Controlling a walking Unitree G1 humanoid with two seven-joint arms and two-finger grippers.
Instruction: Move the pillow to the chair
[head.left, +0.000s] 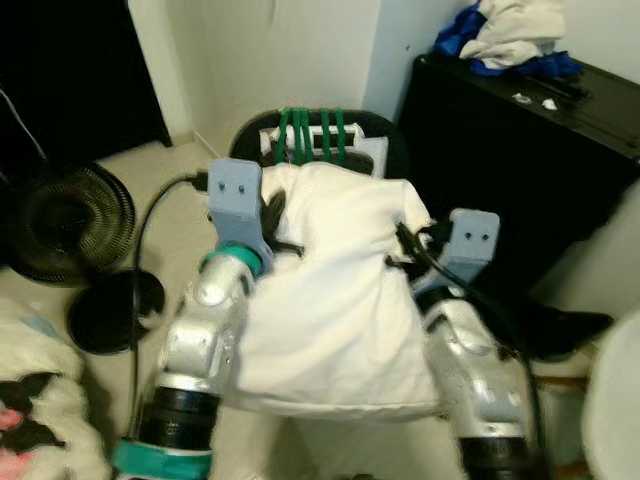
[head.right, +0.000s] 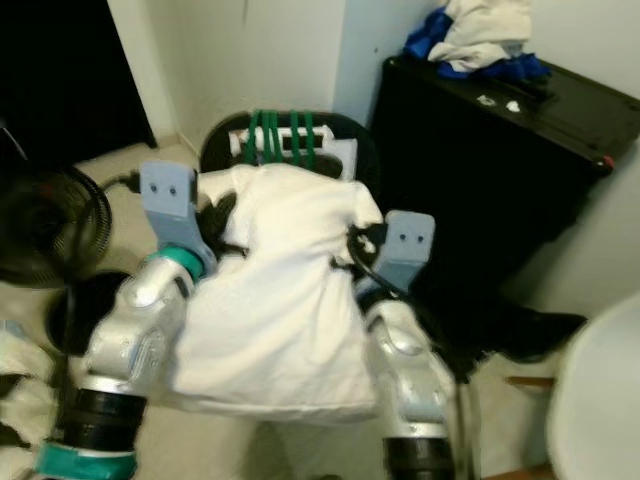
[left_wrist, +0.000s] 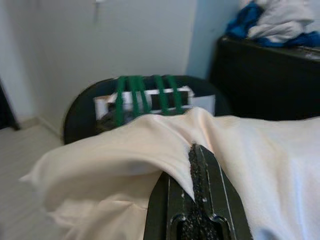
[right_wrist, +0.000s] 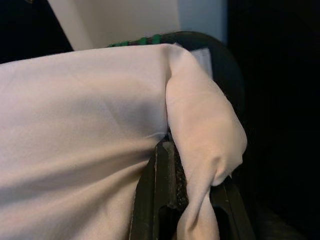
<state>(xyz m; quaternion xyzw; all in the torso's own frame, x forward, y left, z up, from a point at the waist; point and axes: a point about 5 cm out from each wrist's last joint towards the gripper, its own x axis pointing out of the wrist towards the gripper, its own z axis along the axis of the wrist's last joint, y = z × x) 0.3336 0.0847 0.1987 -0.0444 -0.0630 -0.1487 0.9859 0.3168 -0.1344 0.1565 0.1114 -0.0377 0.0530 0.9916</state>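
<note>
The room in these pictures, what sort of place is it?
Probably a bedroom or a spare room in a home. A white pillow is carried toward a dark chair by the wall, a floor fan stands on the pale floor, and clothes lie piled on a black cabinet.

Pale floor (head.left: 180, 160) under fan (head.left: 65, 225) and chair (head.left: 320, 135).

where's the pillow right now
The pillow is centre of the head view, held between the left pincer and right pincer, just short of the chair.
</note>
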